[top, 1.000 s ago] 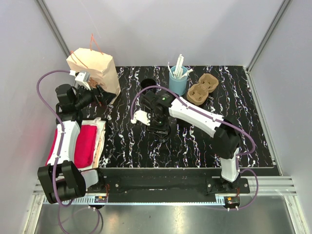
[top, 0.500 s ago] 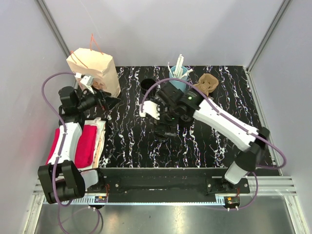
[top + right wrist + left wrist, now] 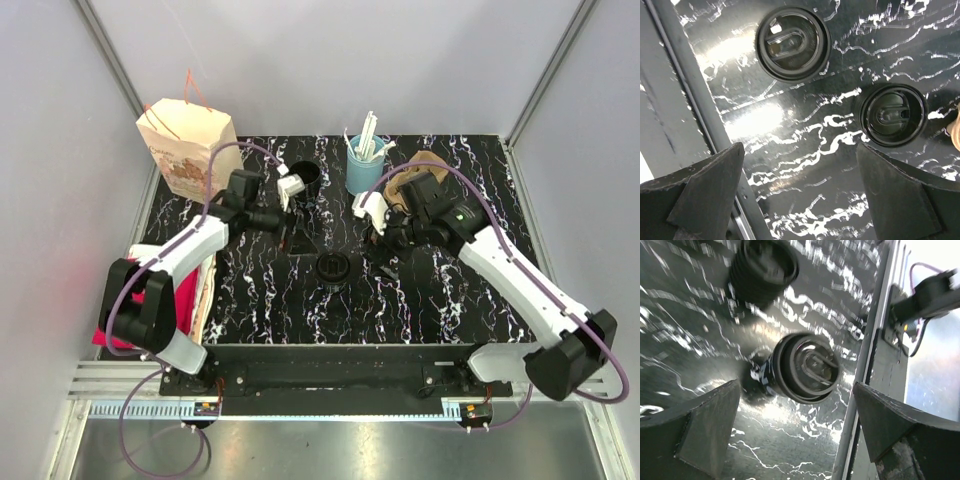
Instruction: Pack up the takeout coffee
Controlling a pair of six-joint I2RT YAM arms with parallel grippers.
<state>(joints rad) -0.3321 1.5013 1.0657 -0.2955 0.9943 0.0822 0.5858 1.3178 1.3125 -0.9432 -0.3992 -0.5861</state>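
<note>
The takeout coffee [image 3: 332,270] is a small black cup with a black lid, standing upright near the table's front middle. In the left wrist view the takeout coffee [image 3: 807,367] lies just ahead of my open left gripper [image 3: 797,405], not between the fingers. Seen from above, the left gripper [image 3: 297,235] hangs just up and left of the cup. My right gripper [image 3: 385,243] is open and empty to the cup's right. Its wrist view shows the takeout coffee [image 3: 792,44] and a second lidded black cup [image 3: 891,115] ahead of the right gripper [image 3: 800,165].
A brown paper bag [image 3: 190,145] stands at the back left. A lidless black cup [image 3: 305,175], a light-blue cup of white straws [image 3: 365,165] and a cardboard cup carrier [image 3: 425,165] line the back. A red item [image 3: 185,290] lies at the left edge.
The right gripper opened, let go of the lidded cup and drew back to the right. The left arm swung from the paper bag to the table's middle, beside the cup.
</note>
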